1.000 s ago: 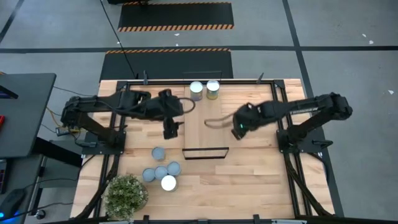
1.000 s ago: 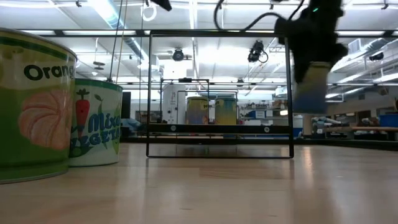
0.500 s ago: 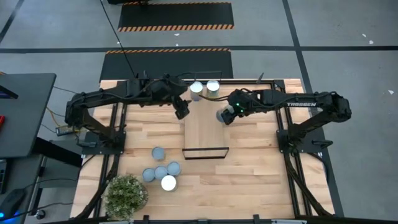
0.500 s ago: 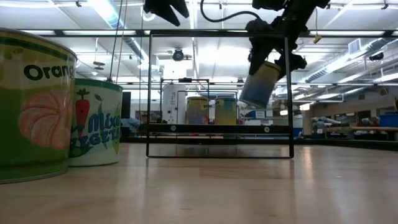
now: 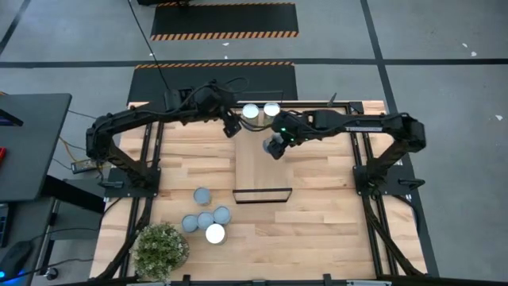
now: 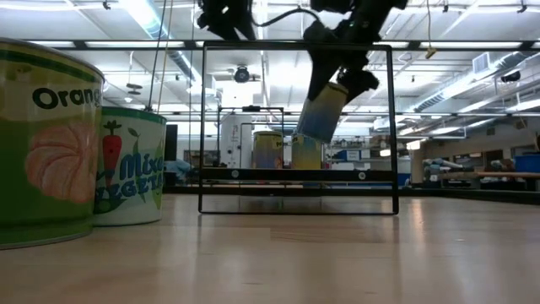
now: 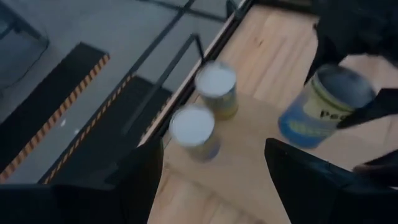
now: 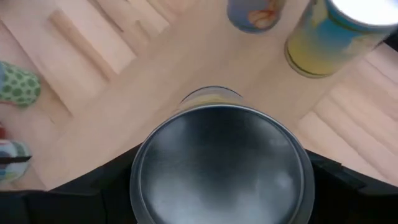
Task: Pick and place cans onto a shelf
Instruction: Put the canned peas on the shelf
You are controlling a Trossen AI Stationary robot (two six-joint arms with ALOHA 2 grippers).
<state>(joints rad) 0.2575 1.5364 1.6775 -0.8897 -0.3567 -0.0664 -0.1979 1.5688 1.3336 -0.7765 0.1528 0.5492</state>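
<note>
My right gripper point(image 5: 275, 144) is shut on a can point(image 6: 324, 112) with a blue and yellow label, in the air over the far half of the shelf point(image 5: 260, 168), a light-wood board with a black frame point(image 5: 262, 195) at its near end. Two cans point(image 5: 251, 112) point(image 5: 271, 110) stand upright on the shelf's far end. My left gripper point(image 5: 232, 127) is open and empty, high up just left of those two cans; it also shows in the low view point(image 6: 226, 17). Several more cans point(image 5: 205, 220) stand on the table at the near left. My right gripper pinches the can between its two fingers point(image 8: 102, 190), one on each side of its round wall just below the silvery top point(image 8: 217, 165). The fingers come slanting down from above and from the table's right. The can is lifted clear of the shelf and tilted, its bottom swung toward the left point(image 6: 314, 131).
A bushy potted plant point(image 5: 161, 248) stands at the near left corner. In the low view two big cans point(image 6: 42, 143) point(image 6: 131, 173) stand close to the camera at the left. Bare shelf board lies between the two far cans and the frame.
My right gripper has carried the can from right of the shelf toward the table's left and far edge, to over the shelf; the can has tipped from upright to tilted. My left gripper has risen and gone toward the far edge, beside the two cans.
</note>
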